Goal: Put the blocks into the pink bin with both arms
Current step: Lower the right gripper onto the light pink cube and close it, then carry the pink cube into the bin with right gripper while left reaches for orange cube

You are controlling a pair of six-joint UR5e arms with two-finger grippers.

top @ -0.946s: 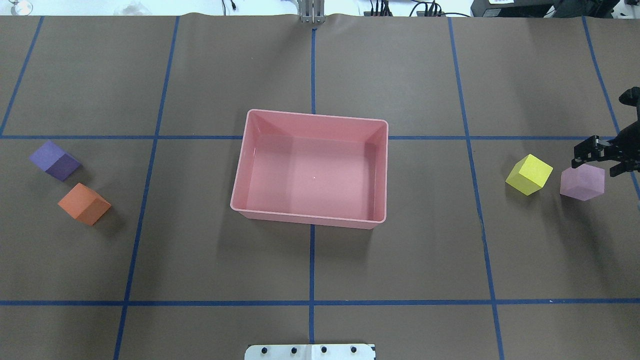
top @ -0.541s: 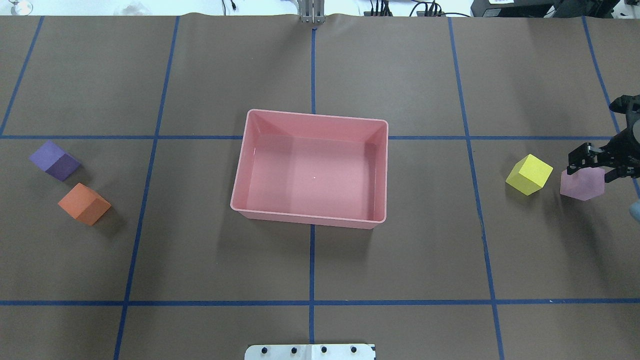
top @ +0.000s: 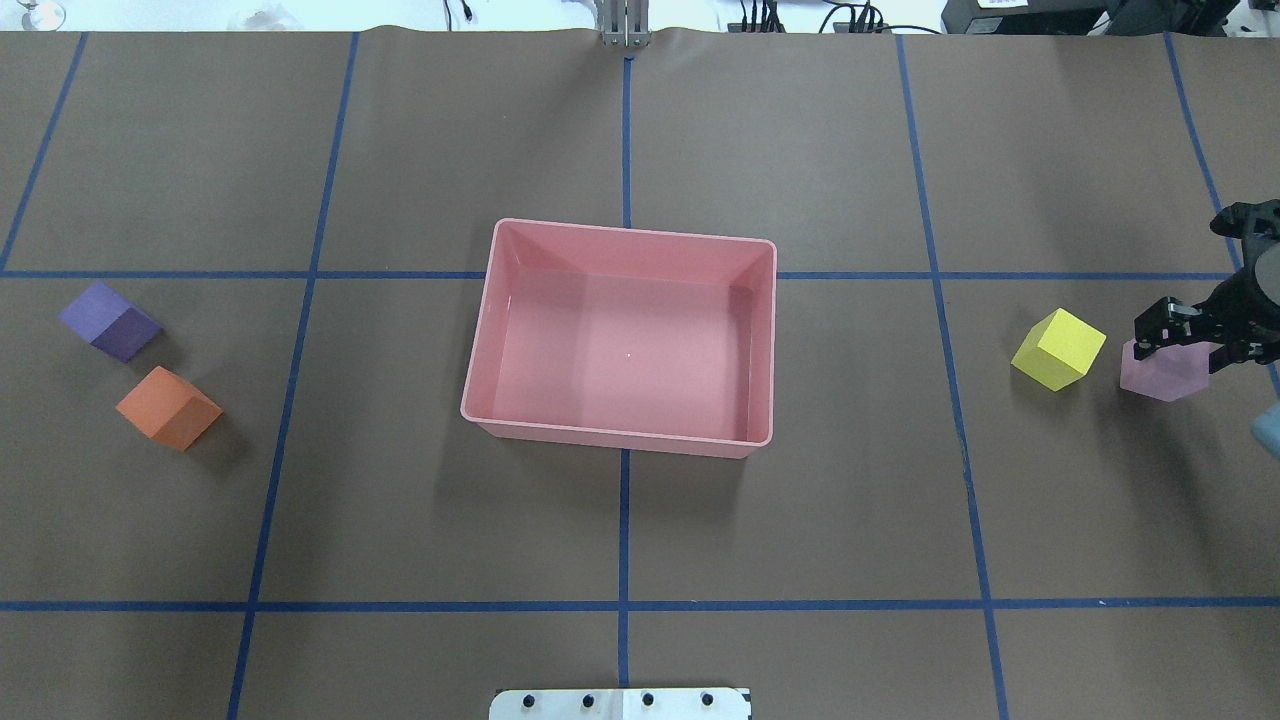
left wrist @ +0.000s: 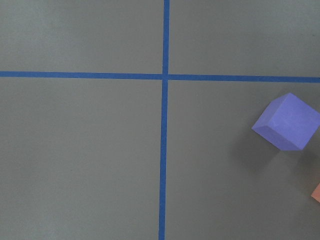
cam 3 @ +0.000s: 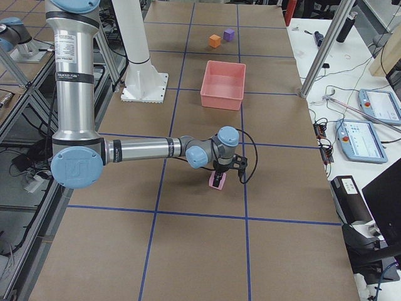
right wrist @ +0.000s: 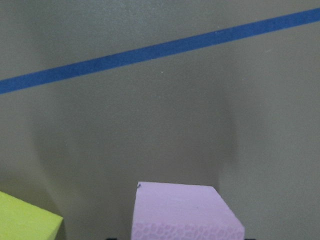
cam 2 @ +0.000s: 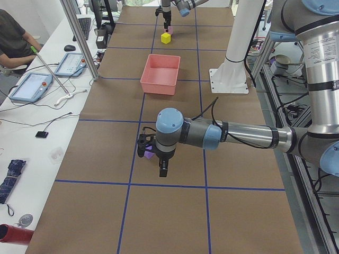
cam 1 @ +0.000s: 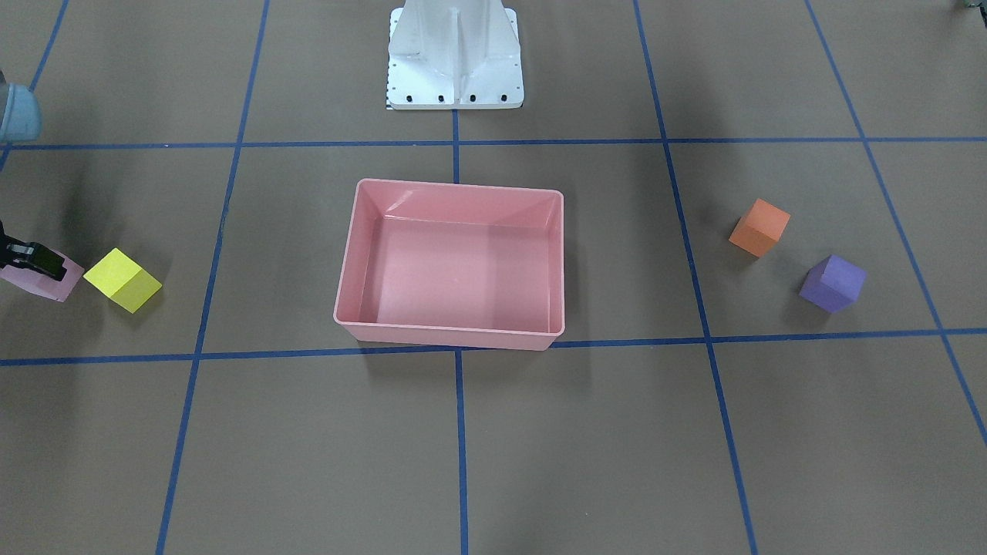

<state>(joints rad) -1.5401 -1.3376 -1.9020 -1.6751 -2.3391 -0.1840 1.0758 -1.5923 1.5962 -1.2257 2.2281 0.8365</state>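
Overhead view: your right gripper (top: 1186, 347) hangs over the light pink foam cube (top: 1160, 378) with its fingers spread. That cube sits on the table at 3 o'clock from the shallow salmon-pink plastic bin (top: 620, 437), with the yellow foam cube (top: 1058, 349) just at its 9 o'clock. The orange foam cube (top: 168, 407) and purple foam cube (top: 110, 320) lie well out at the bin's 9 o'clock; the left gripper (cam 2: 144, 150) is near the purple one, with its fingers wide open.

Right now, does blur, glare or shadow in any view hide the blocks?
Overhead exterior: sharp, evenly lit, faint sheen inside the pink bin. Right wrist: the light pink block is cropped by the bottom edge, with a broad soft shadow around it. Left wrist: crisp; the purple block throws a soft shadow.
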